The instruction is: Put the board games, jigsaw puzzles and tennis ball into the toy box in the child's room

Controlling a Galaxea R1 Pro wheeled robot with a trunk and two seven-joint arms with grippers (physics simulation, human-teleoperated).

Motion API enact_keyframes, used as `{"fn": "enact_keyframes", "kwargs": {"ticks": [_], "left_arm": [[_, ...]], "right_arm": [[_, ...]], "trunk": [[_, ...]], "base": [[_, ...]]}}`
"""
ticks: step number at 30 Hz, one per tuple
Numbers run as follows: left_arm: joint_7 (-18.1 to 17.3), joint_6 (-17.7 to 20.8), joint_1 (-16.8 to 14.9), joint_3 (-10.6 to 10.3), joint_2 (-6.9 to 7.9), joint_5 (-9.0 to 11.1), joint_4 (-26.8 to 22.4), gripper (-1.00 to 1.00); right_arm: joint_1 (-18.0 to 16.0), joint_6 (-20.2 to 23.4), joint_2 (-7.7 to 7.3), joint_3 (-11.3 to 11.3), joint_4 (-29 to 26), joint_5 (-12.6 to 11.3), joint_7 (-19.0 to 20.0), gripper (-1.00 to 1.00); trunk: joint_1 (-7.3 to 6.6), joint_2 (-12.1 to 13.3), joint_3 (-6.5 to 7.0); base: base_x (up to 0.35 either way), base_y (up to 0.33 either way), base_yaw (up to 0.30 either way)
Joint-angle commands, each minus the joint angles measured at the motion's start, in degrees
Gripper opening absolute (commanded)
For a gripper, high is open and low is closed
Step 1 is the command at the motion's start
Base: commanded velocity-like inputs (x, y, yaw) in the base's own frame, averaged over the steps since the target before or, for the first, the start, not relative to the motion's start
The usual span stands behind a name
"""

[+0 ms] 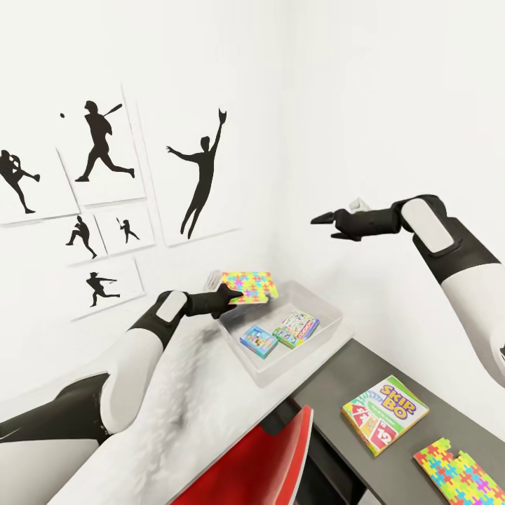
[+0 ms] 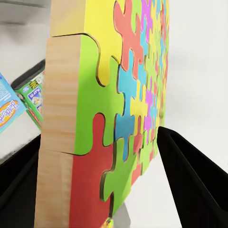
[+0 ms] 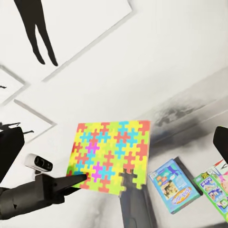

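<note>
The left gripper [image 1: 235, 293] jaws pinch one edge of a stiff, light jigsaw puzzle [image 1: 250, 286] above the toy box [image 1: 319, 308], right gripper [image 1: 324, 219] jaws' gap unclear.

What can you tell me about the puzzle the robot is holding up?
The puzzle is a flat square sheet of interlocking yellow, blue, pink, green and orange pieces, and its edge looks like pale wood. The left gripper pinches it at one edge between its black fingers. It hangs tilted in the air over the far end of the grey toy box, not touching it. One piece near a corner seems to be missing.
</note>
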Motion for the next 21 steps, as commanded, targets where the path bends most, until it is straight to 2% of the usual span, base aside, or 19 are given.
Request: {"fn": "enact_keyframes", "kwargs": {"ticks": [1, 12, 21], "left_arm": [[-0.1, 0.3, -0.1, 0.5, -0.35, -0.4, 0.0, -1.0], [0.3, 0.3, -0.1, 0.3, -2.41, -0.6, 0.9, -1.0], [0.3, -2.4, -0.1, -3.0, -2.41, -0.6, 4.9, -1.0]], "right_arm": [[-0.1, 0.0, -0.06, 0.1, -0.1, 0.5, 0.6, 1.0], [-0.1, 0.0, -0.02, 0.3, -4.1, -0.2, 0.6, 1.0], [-0.1, 0.0, 0.02, 0.3, -4.3, -0.3, 0.6, 1.0]], "trunk": [[0.04, -0.1, -0.14], [0.04, -0.1, -0.14], [0.04, -0.1, -0.14]], "base": [[0.0, 0.0, 0.0], [0.0, 0.0, 0.0], [0.0, 0.0, 0.0]]}}
